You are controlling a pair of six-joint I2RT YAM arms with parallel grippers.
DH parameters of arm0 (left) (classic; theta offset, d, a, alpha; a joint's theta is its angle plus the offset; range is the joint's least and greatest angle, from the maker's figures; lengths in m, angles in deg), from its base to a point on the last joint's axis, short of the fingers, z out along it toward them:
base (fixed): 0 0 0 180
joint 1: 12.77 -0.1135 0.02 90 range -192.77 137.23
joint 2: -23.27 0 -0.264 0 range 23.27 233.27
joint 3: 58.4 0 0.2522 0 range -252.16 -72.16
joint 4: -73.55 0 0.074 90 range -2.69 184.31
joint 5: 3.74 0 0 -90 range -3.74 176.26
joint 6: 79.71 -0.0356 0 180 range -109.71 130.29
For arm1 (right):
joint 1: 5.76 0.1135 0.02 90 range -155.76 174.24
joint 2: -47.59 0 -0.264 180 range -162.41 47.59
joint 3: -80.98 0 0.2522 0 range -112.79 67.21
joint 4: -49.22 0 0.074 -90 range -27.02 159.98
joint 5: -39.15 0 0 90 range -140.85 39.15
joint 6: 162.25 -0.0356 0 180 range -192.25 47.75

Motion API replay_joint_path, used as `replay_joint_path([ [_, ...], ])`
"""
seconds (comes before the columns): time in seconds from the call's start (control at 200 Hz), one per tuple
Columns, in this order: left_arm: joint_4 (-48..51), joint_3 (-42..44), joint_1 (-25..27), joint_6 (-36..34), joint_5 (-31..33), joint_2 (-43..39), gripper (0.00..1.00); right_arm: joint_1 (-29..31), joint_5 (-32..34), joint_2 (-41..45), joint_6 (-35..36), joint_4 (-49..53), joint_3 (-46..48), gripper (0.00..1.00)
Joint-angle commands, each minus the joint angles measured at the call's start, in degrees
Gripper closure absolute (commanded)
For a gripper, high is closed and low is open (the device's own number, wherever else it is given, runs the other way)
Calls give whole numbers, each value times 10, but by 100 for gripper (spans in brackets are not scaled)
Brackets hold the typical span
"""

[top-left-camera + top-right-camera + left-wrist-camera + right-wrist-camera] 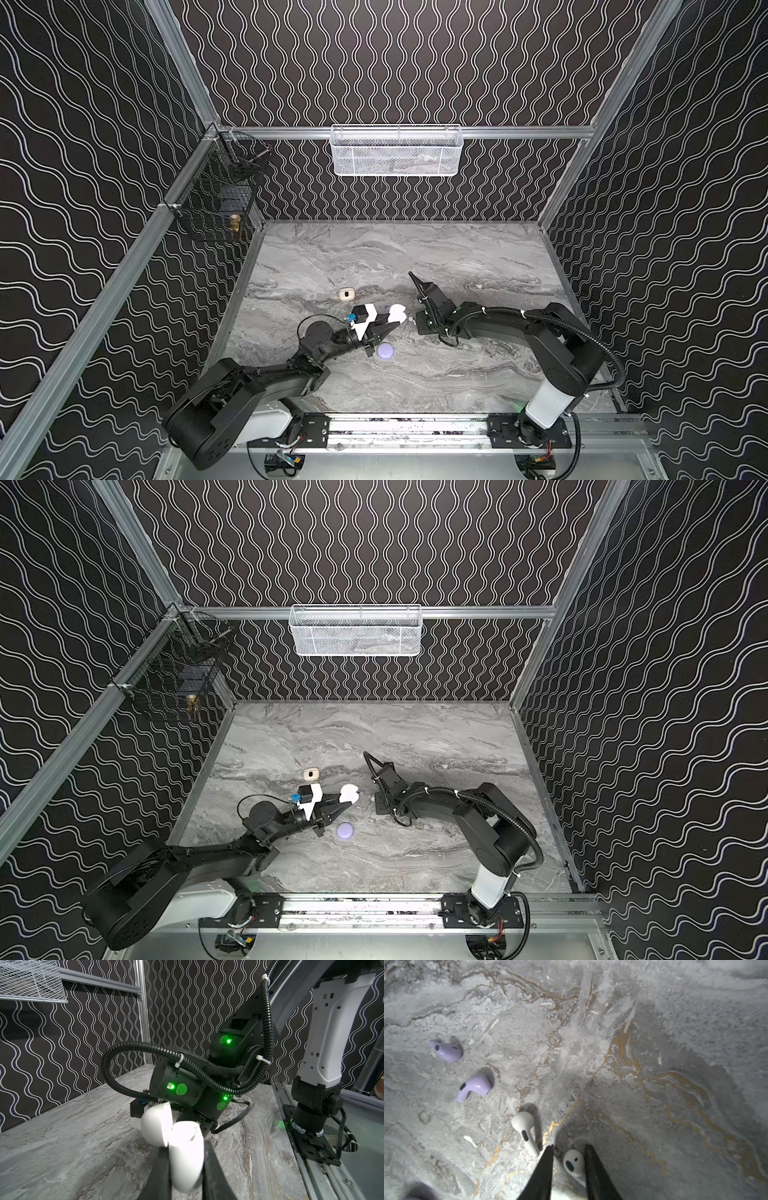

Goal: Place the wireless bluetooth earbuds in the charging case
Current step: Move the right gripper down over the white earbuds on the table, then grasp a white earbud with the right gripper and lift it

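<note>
Left tool [186, 1147] clamped on open glossy white clamshell charging case [185, 1167]. Right tool [569, 1145] apart, straddling small white stemmed plastic earbud [574, 1162]; centre on bulb, close gently.

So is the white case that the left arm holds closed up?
No, the white case in the left end effector has its lid swung open.

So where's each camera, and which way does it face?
Top views: high above the arm bases, looking down at the table; left arm and right arm show.
Left wrist: on the left arm, looking past left gripper and case at the right arm.
Right wrist: on the right arm, looking down; right gripper straddles an earbud.
Shared: the case, in both top views too.
</note>
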Motion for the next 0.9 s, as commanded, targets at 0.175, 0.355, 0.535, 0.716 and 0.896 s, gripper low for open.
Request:
replay_joint_path([
  [0.175, -11, 4, 0, -14, 3, -1, 100, 0, -2, 15, -26, -13, 26, 81],
  [0.355, -34, 10, 0, -12, -7, 0, 100, -1, -8, 63, -42, -37, 52, 88],
  [0.535, -74, 21, 0, -6, -12, 6, 100, -1, -5, 175, -60, -52, 82, 89],
  [0.716, -169, 44, 0, 12, -20, 34, 100, 0, -4, 337, -74, -69, 111, 90],
  [0.896, -168, 43, 0, 16, -36, 16, 100, 26, -68, 471, -64, -192, 162, 91],
])
